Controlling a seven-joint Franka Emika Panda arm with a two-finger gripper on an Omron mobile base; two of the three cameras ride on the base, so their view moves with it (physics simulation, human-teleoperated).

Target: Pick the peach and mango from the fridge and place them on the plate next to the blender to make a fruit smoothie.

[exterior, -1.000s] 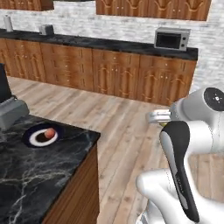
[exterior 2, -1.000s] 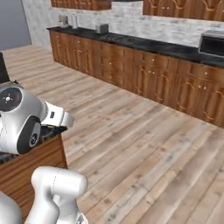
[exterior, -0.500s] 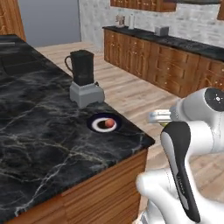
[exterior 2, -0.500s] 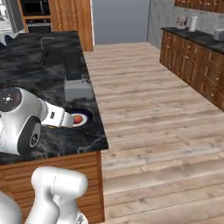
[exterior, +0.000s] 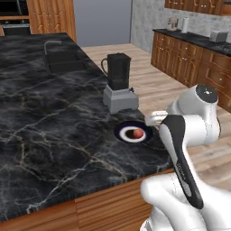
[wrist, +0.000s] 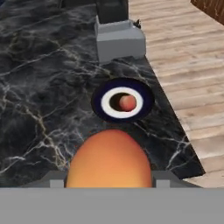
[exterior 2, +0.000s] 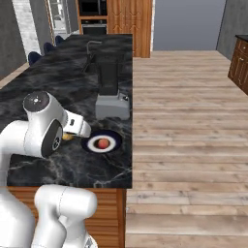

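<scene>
Looking along the hand view, you see the tool clamped on the mango, a smooth yellow-orange fruit that bulges up between the two grey fingertips at the bottom of that picture. Beyond it, on the black marble counter, lies the plate, dark at the rim and white inside, with the peach resting on it, slightly right of centre. Just past the plate stands the blender, its grey square base close to the plate's far edge but apart from it. From the left base view you find the same layout: the blender with its black jug and side handle upright on the counter, the plate just in front of it near the counter's right edge, and the peach red-orange on the white middle. In the right base view the arm's wrist reaches in from the left toward the plate, and a sliver of the mango shows under the wrist, left of the plate and above the counter. The peach sits on the plate and the blender stands just behind it. A sink with a faucet is set into the counter farther back.
</scene>
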